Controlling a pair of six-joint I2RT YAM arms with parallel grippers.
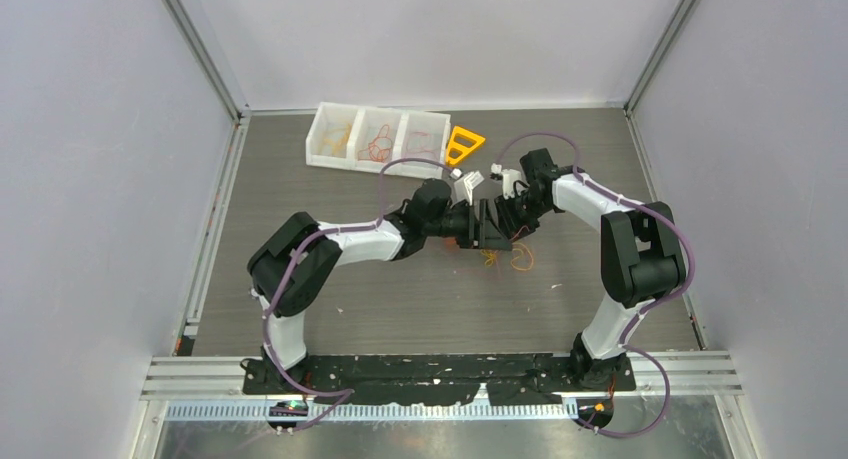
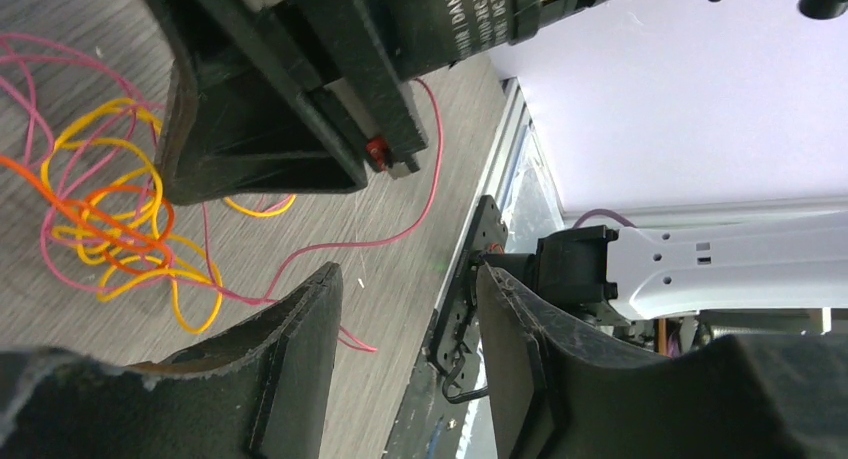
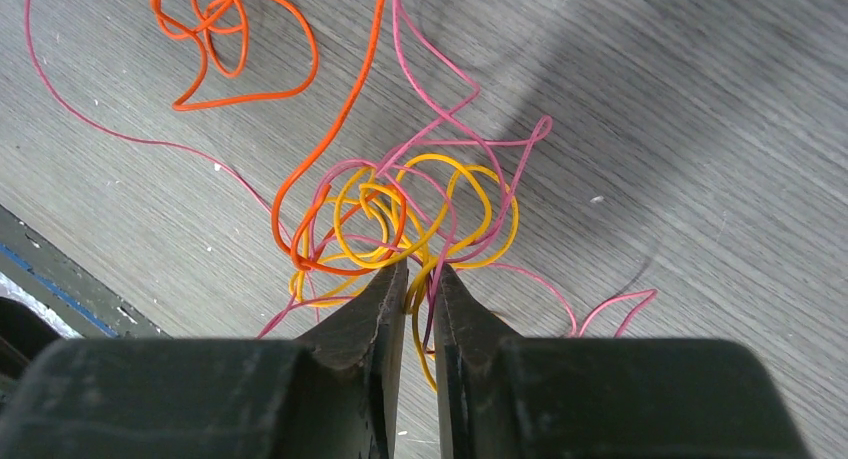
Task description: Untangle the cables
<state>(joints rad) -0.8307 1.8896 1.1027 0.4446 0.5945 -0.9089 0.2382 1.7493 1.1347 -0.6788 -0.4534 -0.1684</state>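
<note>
The cables are a clump of thin yellow, pink and orange strands on the grey table. They also show in the top view and in the left wrist view. One orange strand curls away in loose loops. My right gripper is down on the near edge of the clump. Its jaws are almost together, with a yellow and a pink strand pinched between them. My left gripper is open and empty. It hangs above the table beside the right gripper, with the clump beneath its fingertips.
A white three-compartment bin holding sorted wires stands at the back of the table. An orange-yellow plastic triangle lies just right of it. Both gripper heads meet mid-table. The black base rail runs along the near edge.
</note>
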